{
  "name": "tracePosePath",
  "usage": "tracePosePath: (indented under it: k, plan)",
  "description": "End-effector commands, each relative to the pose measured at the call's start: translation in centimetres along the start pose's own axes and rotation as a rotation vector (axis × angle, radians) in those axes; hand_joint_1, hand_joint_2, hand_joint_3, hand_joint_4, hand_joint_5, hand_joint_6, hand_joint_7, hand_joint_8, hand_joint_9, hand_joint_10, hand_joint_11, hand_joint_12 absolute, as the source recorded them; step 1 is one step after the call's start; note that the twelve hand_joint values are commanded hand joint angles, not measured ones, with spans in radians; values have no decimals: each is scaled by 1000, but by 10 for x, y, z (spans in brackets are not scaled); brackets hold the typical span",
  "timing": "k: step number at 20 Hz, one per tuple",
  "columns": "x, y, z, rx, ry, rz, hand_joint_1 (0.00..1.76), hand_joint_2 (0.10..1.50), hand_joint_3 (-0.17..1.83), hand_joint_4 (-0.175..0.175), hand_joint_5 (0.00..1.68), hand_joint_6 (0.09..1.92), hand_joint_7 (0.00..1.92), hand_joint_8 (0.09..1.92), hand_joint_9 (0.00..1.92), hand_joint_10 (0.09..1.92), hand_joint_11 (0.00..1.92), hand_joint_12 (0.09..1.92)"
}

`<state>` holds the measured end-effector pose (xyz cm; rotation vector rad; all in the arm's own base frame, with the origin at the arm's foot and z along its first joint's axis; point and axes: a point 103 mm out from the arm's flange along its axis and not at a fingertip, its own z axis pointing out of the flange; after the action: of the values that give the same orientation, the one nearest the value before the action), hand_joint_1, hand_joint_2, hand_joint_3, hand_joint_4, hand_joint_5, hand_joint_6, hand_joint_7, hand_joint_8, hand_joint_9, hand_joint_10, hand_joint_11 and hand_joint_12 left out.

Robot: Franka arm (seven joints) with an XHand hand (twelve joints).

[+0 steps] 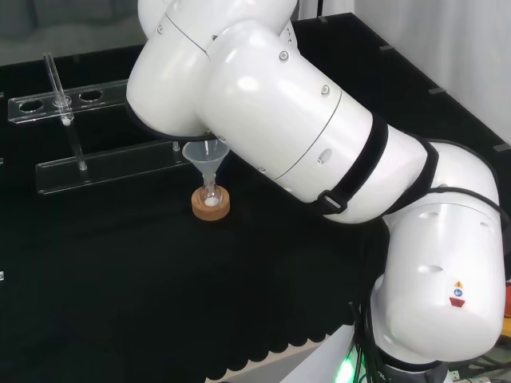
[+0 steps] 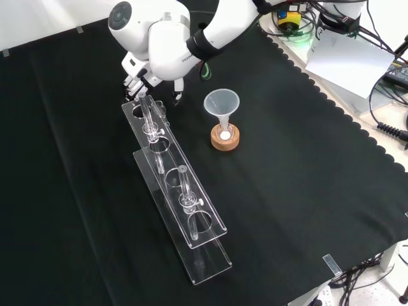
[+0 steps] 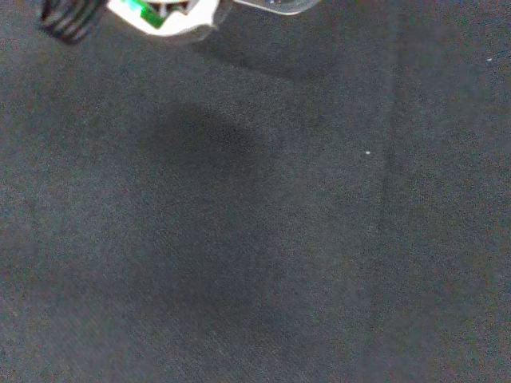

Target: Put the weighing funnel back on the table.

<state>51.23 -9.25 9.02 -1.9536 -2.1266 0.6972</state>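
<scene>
In the front view the hand hangs low over the cloth at the far end of the clear tube rack, under the arm's white link. The wrist view looks at black cloth from close by. A blurred white part of the hand is at its edge, and beside it is the rim of a small clear piece that may be the weighing funnel. How the hand stands to that piece is hidden. In the head view the arm's links cover the hand.
The big funnel stands in a small flask on a cork ring, right of the rack in the front view. Test tubes stand in the rack. Bare black cloth lies to the right and near side.
</scene>
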Motion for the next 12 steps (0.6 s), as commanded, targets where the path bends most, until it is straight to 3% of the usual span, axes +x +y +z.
tracePosePath:
  k: [1,8,12]
  plan:
    - [-5,-12,-10,0,-2,19,864,643,565,-17,67,87,0,125,57,693,2,1338]
    - [-14,-38,-37,-33,5,40,848,641,554,-18,63,87,10,140,69,712,0,1357]
    - [-17,-57,-53,-56,18,55,842,643,547,-22,80,87,0,244,101,709,0,1386]
